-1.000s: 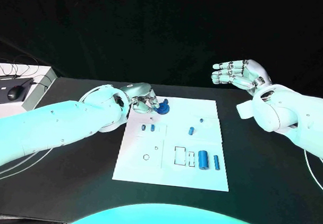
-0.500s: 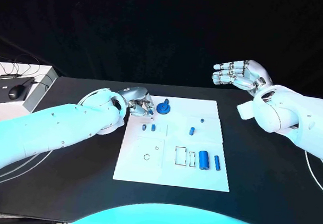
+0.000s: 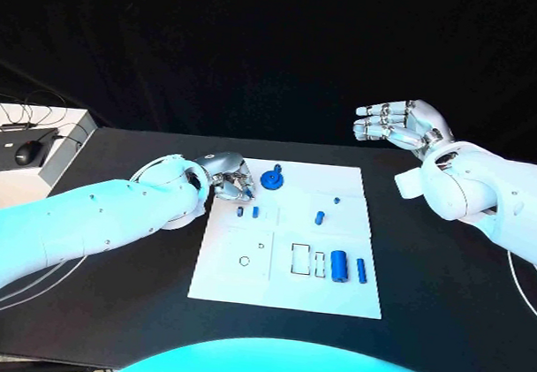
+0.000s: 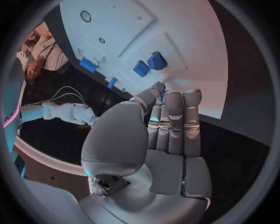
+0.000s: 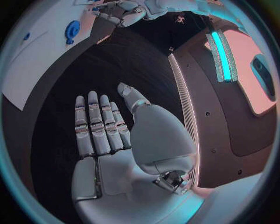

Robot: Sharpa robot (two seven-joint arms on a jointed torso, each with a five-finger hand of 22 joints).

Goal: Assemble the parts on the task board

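Observation:
The white task board (image 3: 287, 285) lies mid-table. A round blue part (image 3: 273, 180) sits near its far left corner and also shows as the blue disc (image 5: 72, 31). My left hand (image 3: 228, 182) hovers at the board's left edge beside that part, apart from it, fingers curled and pinching a small blue piece. Its fingertips (image 4: 158, 87) point at a pair of small blue pieces (image 3: 247, 211) (image 4: 149, 64). A thick blue cylinder (image 3: 338, 265) and a slimmer one (image 3: 361, 269) lie at the board's right. My right hand (image 3: 396, 123) is raised behind the table, open and empty (image 5: 102, 126).
More small blue pieces (image 3: 320, 216) (image 3: 336, 199) lie mid-board, with outlined slots (image 3: 299, 258) and a small ring mark (image 3: 244, 260). A white box with a mouse (image 3: 16, 151) and cables stands at the table's far left.
My left hand has moved away from the round blue part toward the board's left edge; the part stays on the board. The right hand has not moved.

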